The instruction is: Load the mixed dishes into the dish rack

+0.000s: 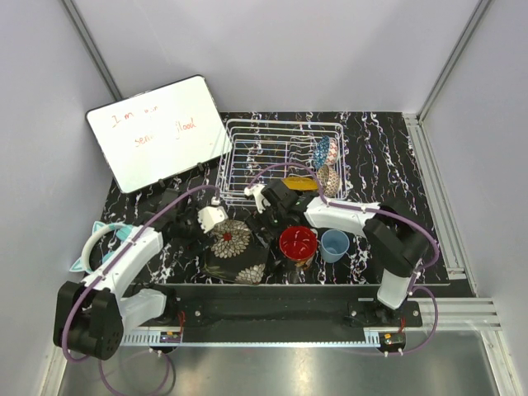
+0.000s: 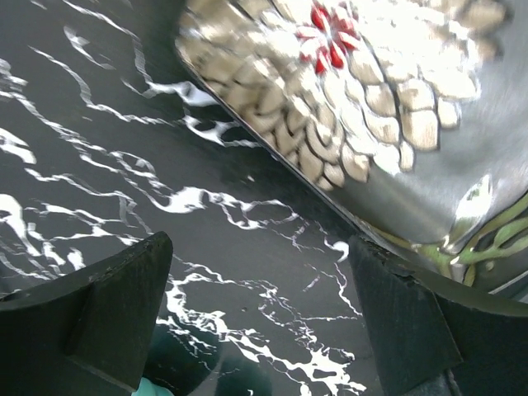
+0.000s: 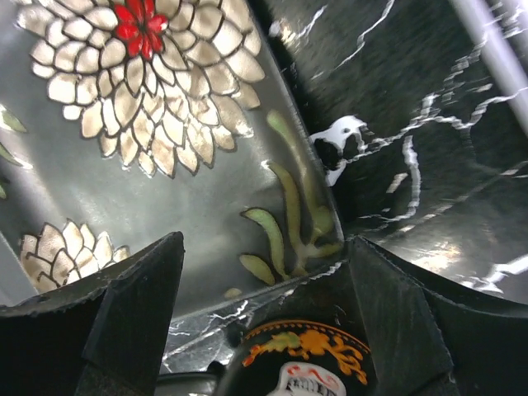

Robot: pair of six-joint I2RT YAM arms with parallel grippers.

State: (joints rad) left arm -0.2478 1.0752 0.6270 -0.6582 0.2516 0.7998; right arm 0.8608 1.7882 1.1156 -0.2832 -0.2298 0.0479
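Marbled table (image 1: 379, 157): dishes (image 1: 323, 153) stand in the dish rack (image 1: 256, 153); floral dish (image 1: 235, 247), red bowl (image 1: 297, 242), cup (image 1: 334, 244) remain before it; my left hand (image 2: 260, 313), right hand (image 3: 264, 305) gape.

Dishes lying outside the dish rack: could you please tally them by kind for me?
Flat dishes: 1, the floral dish
Bowls: 1, the red bowl
Cups: 1, the pale blue cup
Mugs: 1, the black-orange mug, clear only from the right wrist view
Total: 4
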